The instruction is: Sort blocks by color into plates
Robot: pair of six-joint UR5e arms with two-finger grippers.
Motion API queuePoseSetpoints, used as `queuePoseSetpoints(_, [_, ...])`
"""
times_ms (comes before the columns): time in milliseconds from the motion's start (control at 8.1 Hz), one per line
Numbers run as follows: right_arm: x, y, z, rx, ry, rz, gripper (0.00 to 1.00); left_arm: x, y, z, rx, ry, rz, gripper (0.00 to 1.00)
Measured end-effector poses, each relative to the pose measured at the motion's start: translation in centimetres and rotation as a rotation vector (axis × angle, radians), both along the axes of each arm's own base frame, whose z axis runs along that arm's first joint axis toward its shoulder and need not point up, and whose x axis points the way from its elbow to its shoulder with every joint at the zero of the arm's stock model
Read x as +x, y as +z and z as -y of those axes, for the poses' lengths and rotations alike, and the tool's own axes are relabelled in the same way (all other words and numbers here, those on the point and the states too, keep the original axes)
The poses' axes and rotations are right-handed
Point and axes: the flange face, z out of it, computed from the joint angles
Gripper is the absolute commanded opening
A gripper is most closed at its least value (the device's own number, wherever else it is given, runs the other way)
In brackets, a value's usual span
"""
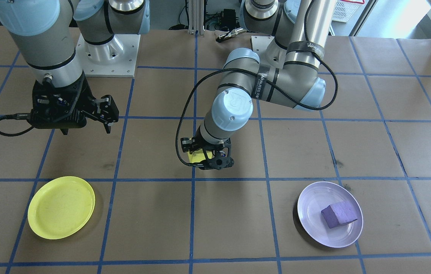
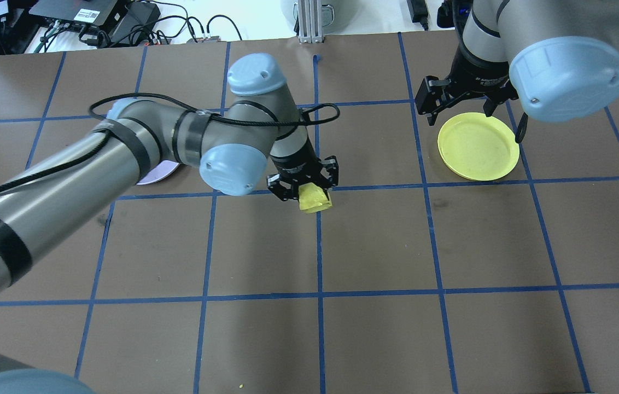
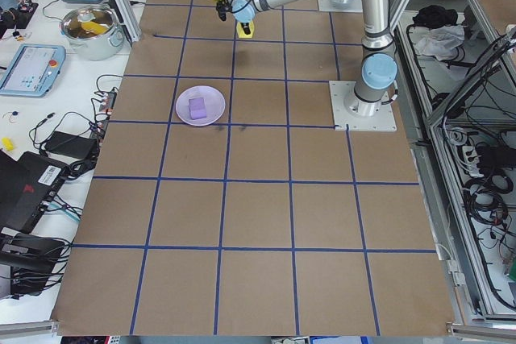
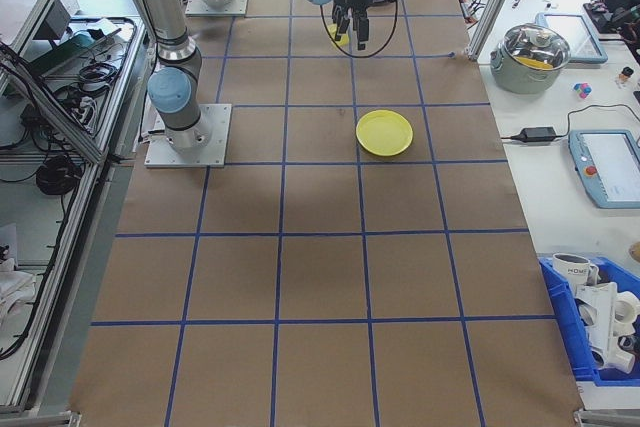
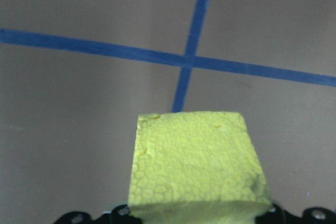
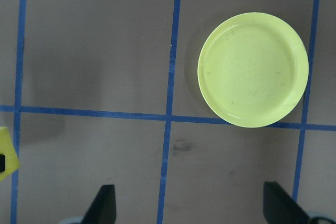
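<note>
At table centre we see the left gripper (image 2: 305,189) clamped on the yellow block (image 2: 315,198), lifted. Right gripper (image 1: 86,129) spread apart at 1 o'clock of the yellow plate (image 1: 61,207); purple block (image 1: 339,214) on lavender plate (image 1: 314,198).

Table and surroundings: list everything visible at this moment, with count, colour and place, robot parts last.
Yellow block: one, yellow, held in the left gripper above the table centre.
Purple block: one, purple, lying in the lavender plate.
Lavender plate: one, pale lavender, on the robot's left side.
Yellow plate: one, bright yellow, empty, on the robot's right side.
Table: one, brown with a blue tape grid.
Left gripper: one, black, closed on the yellow block.
Right gripper: one, black, open, hovering near the yellow plate.
</note>
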Motion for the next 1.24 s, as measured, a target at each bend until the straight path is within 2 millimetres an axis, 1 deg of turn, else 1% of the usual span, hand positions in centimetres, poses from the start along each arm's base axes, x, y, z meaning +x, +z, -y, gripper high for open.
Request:
queuePoseSetpoints(124, [-1.0,-0.2,0.7,-0.009,0.008,-0.009,1.0,-3.1,-1.0,-0.8,-0.039,-0.058,-0.019,0.0])
queuePoseSetpoints(247, [-2.4,-0.4,1.1,-0.01,0.025,-0.015,1.0,-5.4,-1.8,-1.4,-0.058,-0.1,-0.028,0.0])
queuePoseSetpoints(371, [-3.7,-0.4,1.5,-0.009,0.033,-0.02,1.0,-7.1,-2.0,-1.9,-0.069,-0.129,-0.033,0.09])
queuePoseSetpoints(494, [-4.6,-0.4,1.6,-0.007,0.034,-0.022,1.0,-8.1,-2.1,-2.3,-0.071,-0.149,-0.034,0.52])
queuePoseSetpoints(618, [-5.0,-0.5,1.7,-0.005,0.033,-0.022,1.0,-8.8,-2.4,-2.7,-0.068,-0.162,-0.032,0.85])
queuePoseSetpoints(741, [-5.2,-0.5,1.7,-0.005,0.032,-0.022,1.0,-9.3,-2.7,-3.1,-0.068,-0.175,-0.019,0.97])
queuePoseSetpoints(988, [-5.2,-0.5,1.7,-0.004,0.031,-0.021,1.0,-10.5,-3.8,-3.9,-0.079,-0.2,0.025,0.97])
queuePoseSetpoints(1112, [-5.2,-0.5,1.7,-0.004,0.031,-0.02,1.0,-10.7,-3.8,-4.0,-0.087,-0.212,0.038,0.99])
queuePoseSetpoints(1235, [-5.2,-0.5,1.7,-0.004,0.032,-0.02,1.0,-10.4,-3.4,-3.8,-0.106,-0.223,0.065,0.99])
